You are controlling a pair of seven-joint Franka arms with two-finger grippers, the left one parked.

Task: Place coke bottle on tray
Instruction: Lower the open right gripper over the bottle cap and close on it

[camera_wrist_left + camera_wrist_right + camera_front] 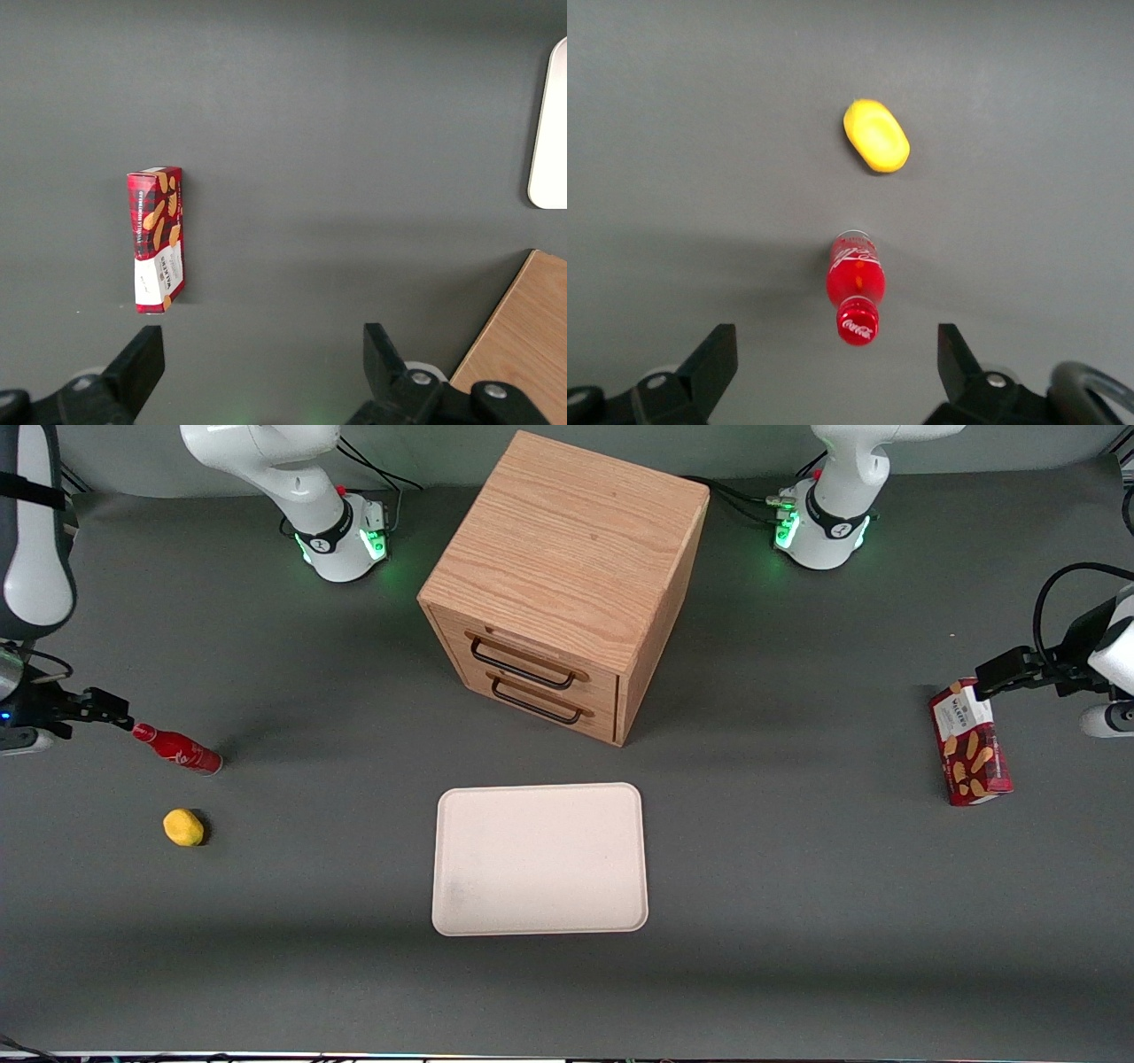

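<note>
The coke bottle (179,749) (855,290), slim and red with a red cap and white script logo, lies on its side on the dark table toward the working arm's end. My right gripper (108,710) (835,354) hovers above it, open, with a wide gap and nothing between the fingers. In the right wrist view the cap sits just ahead of that gap, clear of both fingers. The cream-white tray (539,806) (554,124) lies flat near the middle of the table, in front of the drawer cabinet, and it holds nothing.
A small yellow lemon-like object (183,827) (875,135) lies close to the bottle, nearer the front camera. A wooden two-drawer cabinet (567,584) stands mid-table. A red biscuit box (970,755) (158,239) lies toward the parked arm's end.
</note>
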